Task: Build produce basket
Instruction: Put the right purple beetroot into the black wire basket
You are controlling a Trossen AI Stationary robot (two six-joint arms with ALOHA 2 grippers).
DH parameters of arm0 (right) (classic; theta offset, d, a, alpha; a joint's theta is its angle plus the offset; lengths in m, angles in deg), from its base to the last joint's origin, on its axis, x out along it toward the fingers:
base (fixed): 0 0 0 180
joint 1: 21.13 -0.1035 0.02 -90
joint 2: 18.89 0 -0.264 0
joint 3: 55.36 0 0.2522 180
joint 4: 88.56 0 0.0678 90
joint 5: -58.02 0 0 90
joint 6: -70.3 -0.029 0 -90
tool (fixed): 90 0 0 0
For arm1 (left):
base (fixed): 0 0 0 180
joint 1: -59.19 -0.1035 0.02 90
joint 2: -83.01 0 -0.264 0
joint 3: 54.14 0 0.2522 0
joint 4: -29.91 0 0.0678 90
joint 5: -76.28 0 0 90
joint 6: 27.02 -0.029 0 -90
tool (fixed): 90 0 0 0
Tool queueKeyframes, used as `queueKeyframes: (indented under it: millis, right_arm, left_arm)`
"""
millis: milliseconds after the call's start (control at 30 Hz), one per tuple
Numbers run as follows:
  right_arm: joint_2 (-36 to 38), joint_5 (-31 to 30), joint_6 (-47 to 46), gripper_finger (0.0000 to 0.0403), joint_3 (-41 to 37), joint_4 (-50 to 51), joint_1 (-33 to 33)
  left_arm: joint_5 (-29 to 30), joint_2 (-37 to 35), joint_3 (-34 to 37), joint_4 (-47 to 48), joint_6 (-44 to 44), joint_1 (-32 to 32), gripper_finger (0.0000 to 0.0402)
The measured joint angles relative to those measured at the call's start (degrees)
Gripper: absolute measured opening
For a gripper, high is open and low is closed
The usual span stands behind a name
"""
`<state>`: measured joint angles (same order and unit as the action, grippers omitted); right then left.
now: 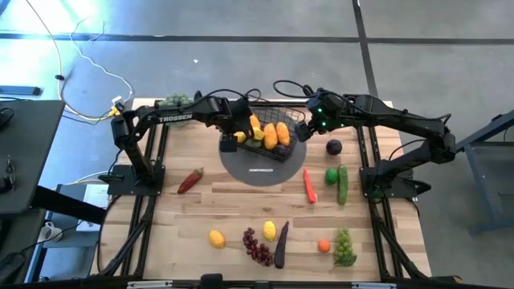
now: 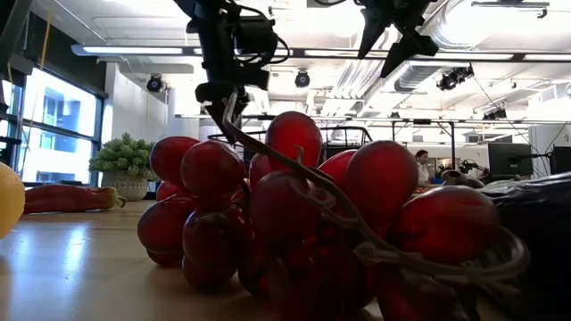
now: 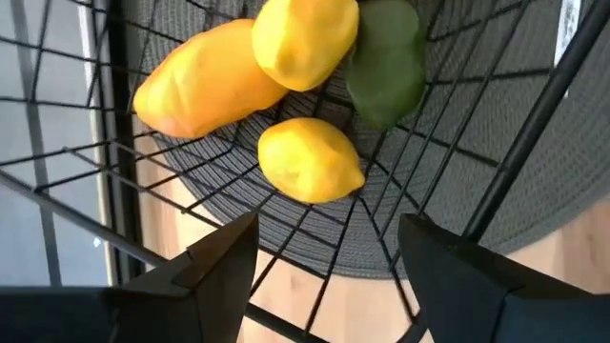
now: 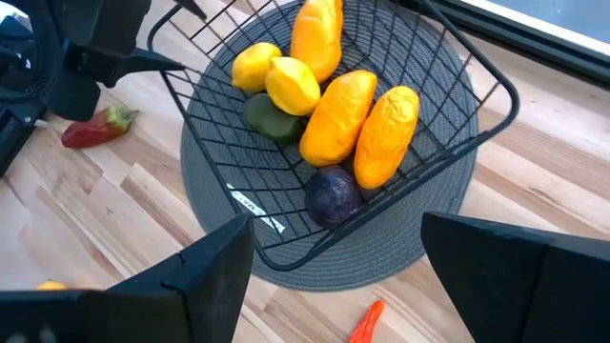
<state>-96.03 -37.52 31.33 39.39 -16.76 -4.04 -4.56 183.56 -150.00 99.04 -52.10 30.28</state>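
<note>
The black wire basket [image 1: 273, 136] stands on a round grey disc [image 1: 263, 170] at the table's far middle. It holds lemons [image 4: 291, 84], orange mangoes [image 4: 338, 114], a green avocado [image 4: 267, 119] and a dark purple fruit [image 4: 334, 195]. My left gripper [image 3: 329, 229] is open at the basket's left wall [image 3: 86, 152], looking through the mesh at the lemons [image 3: 310, 157]. My right gripper [image 4: 338, 229] is open above the basket's right side and touches nothing. The rest of the produce lies on the table nearer the front. My left gripper is open, with wires of the basket's left wall [image 3: 315, 276] running between its fingers [image 3: 219, 257]. I cannot tell whether a finger touches the wire. The basket rests on the disc.
Right of the disc lie a dark purple fruit [image 1: 334, 146], a carrot [image 1: 309, 186], a green fruit [image 1: 331, 175] and a cucumber [image 1: 343, 185]. A red pepper [image 1: 190, 181] lies left. Lemons [image 1: 217, 238], purple grapes [image 2: 303, 214], eggplant [image 1: 281, 245], green grapes [image 1: 344, 247] lie near the front edge. A leafy bunch [image 1: 177, 101] is far left.
</note>
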Motion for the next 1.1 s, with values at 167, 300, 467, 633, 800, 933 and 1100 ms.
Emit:
queueKeyframes:
  millis: [167, 300, 467, 633, 800, 933, 1100]
  right_arm:
    - [0.0, 0.0, 0.45, 0.0282, 0.0, 0.0, 0.0]
    - [0.0, -0.01, 0.64, 0.0282, 0.0, 0.0, 0.0]
    - [0.0, 0.06, 1.52, 0.0282, -0.01, 0.0, 0.0]
    - [0.0, 0.06, 1.92, 0.0282, -0.01, 0.0, 0.0]
    - [0.0, 0.1, 1.91, 0.0282, 0.0, 0.0, 0.0]
    - [0.0, 0.44, 0.53, 0.0282, 0.0, 0.33, -0.03]
    - [0.0, 2.35, -3.96, 0.0282, -0.02, 4.5, -2.26]
  left_arm:
    - [0.11, 0.0, 0.0, 1.03, 1.92, 1.96, 0.0243]
    - [0.03, -0.02, 0.0, 1.88, 3.73, 3.64, 0.0243]
    - [0.71, -0.02, 0.0, 3.06, 4.26, 5.98, 0.0243]
    - [1.15, -0.03, 0.0, 3.11, 6.92, 6.67, 0.0243]
    - [3.26, -0.04, -0.4, 3.74, 7.15, 6.63, 0.0243]
    - [3.35, -0.04, -3.53, 6.42, 8.01, 6.08, 0.0243]
    - [3.42, -0.96, -7.18, 10.04, 9.07, 6.0, 0.0243]
